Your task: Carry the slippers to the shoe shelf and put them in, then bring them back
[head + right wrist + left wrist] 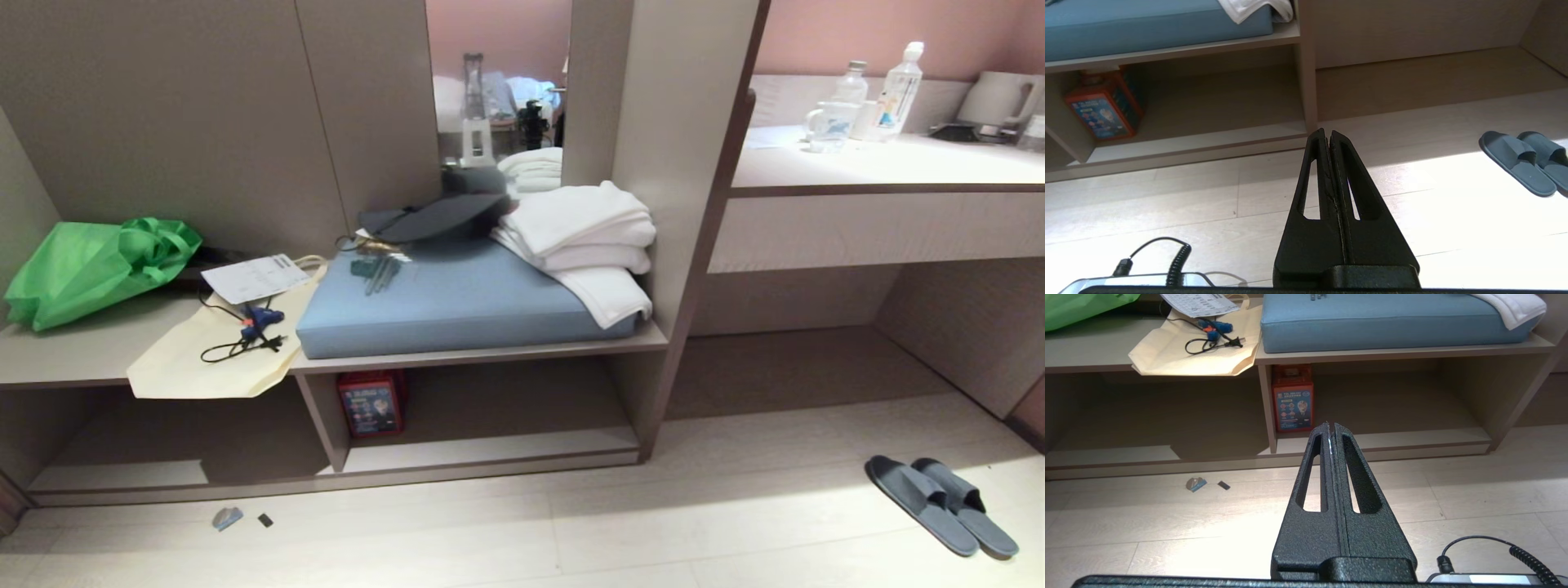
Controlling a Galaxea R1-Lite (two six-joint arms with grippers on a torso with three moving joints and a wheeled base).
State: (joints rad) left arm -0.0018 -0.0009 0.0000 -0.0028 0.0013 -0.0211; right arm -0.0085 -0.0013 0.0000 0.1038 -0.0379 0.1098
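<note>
The slippers (pixel 940 504), a dark grey-blue pair, lie side by side on the pale floor at the lower right, and show in the right wrist view as the slippers (pixel 1523 161). The shoe shelf (pixel 506 408) is the low cubby under the blue cushion (pixel 457 302), also seen as the shoe shelf (pixel 1380 416) and the shoe shelf (pixel 1216 106). Neither arm shows in the head view. My left gripper (pixel 1331 425) is shut and empty, held above the floor facing the cubby. My right gripper (pixel 1327 132) is shut and empty, well left of the slippers.
A red box (pixel 371 402) stands in the cubby's left end. Folded white towels (pixel 584 237), a dark cap and keys lie on the cushion. A green bag (pixel 90 265), a cream tote and a cable sit on the left bench. Two small scraps (pixel 229 517) lie on the floor.
</note>
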